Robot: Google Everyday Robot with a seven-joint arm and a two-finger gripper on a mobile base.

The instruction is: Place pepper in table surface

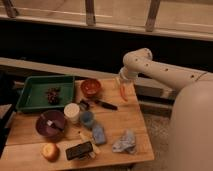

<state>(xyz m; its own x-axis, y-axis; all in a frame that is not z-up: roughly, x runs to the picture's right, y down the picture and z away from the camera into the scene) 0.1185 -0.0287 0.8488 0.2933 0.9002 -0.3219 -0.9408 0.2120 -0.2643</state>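
Across the light tan wooden plank table surface (136, 118), your gripper (120, 84) hangs at the far right edge, its grip impossible to tell, just above the slender orange-red pepper (123, 93), so a sloppy release there could roll it overboard.

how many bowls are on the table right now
2: orange bowl beside the green tray, purple bowl front left. The gripper is above the pepper at the table's back right corner.
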